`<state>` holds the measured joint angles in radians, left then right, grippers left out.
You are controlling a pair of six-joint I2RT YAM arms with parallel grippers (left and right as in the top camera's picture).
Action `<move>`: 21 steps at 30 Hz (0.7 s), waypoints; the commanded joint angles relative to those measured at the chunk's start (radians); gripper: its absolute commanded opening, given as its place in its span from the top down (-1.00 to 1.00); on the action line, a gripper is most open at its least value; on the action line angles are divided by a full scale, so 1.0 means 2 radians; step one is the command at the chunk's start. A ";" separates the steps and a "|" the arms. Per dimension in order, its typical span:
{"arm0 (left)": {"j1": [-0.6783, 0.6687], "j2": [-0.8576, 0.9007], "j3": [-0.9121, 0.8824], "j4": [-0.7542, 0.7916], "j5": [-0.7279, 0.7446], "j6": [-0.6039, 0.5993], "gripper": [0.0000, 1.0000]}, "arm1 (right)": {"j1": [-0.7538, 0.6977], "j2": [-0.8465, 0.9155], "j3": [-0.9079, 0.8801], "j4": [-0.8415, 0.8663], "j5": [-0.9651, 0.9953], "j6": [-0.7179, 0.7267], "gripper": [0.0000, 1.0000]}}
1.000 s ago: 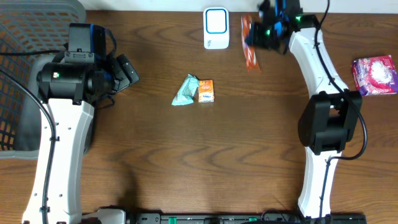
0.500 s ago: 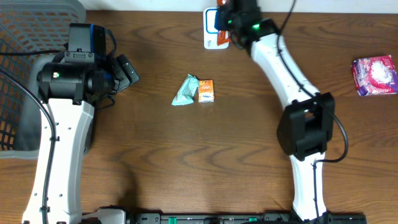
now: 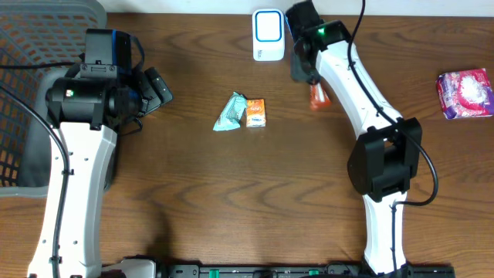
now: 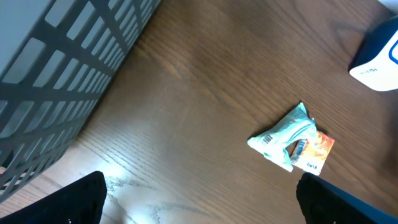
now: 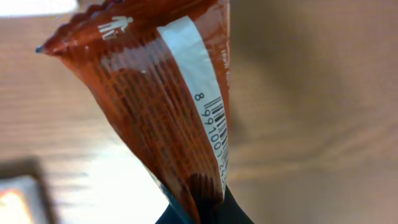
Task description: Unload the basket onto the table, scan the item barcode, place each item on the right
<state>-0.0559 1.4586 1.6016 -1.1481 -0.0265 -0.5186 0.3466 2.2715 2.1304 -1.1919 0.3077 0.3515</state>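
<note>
The right hand (image 3: pixel 310 76) is closed on 1 end of the orange-red packet (image 3: pixel 318 95). The packet is near the white and blue scanner (image 3: pixel 268 35), a little to its right in the overhead view. In the right wrist view, the white strip with the barcode (image 5: pixel 215 134) on the packet faces the camera. The left hand (image 3: pixel 157 87) stands wide and holds nothing, close to the grey basket (image 3: pixel 31 46). In the middle of the tabletop (image 3: pixel 231 193) lie 2 things side by side, a teal packet (image 3: pixel 230 113) and a small orange box (image 3: pixel 256 113). A pink packet (image 3: pixel 465 93) lies near the right edge.
</note>
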 commanded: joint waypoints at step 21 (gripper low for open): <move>0.001 -0.001 0.002 -0.002 -0.004 0.007 -0.95 | 0.049 0.012 -0.008 -0.022 -0.050 -0.132 -0.20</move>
<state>-0.0559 1.4586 1.6016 -1.1481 -0.0265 -0.5186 0.3969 2.2841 2.1296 -1.2507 0.1387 0.1394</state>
